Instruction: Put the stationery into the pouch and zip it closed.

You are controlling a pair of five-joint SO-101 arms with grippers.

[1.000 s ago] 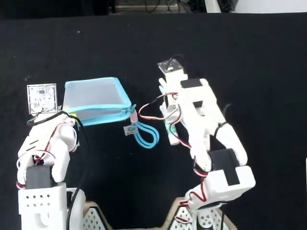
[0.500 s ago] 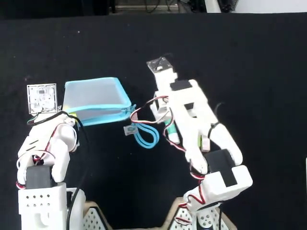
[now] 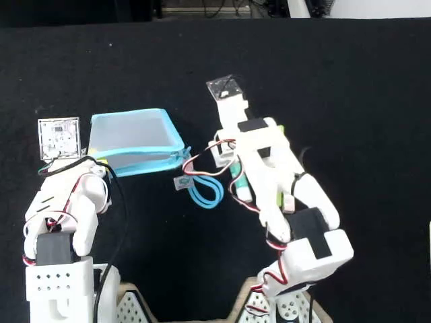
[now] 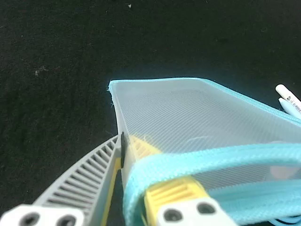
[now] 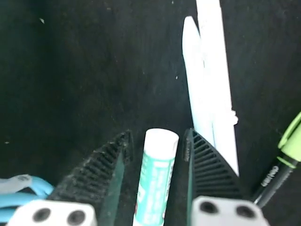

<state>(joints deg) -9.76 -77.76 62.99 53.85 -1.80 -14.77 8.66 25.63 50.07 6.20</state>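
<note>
A: Black cloth (image 3: 350, 87) all over, cables (image 3: 215, 10) behind far edge. Pouch (image 3: 131, 138)?
B: Translucent, blue trim, mouth open, left of centre. Left gripper (image 4: 126, 141) clamps its rim. Right gripper (image 5: 157, 136) half-open, straddling stick (image 5: 155, 174).

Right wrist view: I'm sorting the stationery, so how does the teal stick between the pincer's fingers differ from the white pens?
The teal stick is thick, with a teal label; the white pens are slim and plain white. The stick lies between the open fingers of the right pincer; the pens lie outside them. Neither is in the pouch.
</note>
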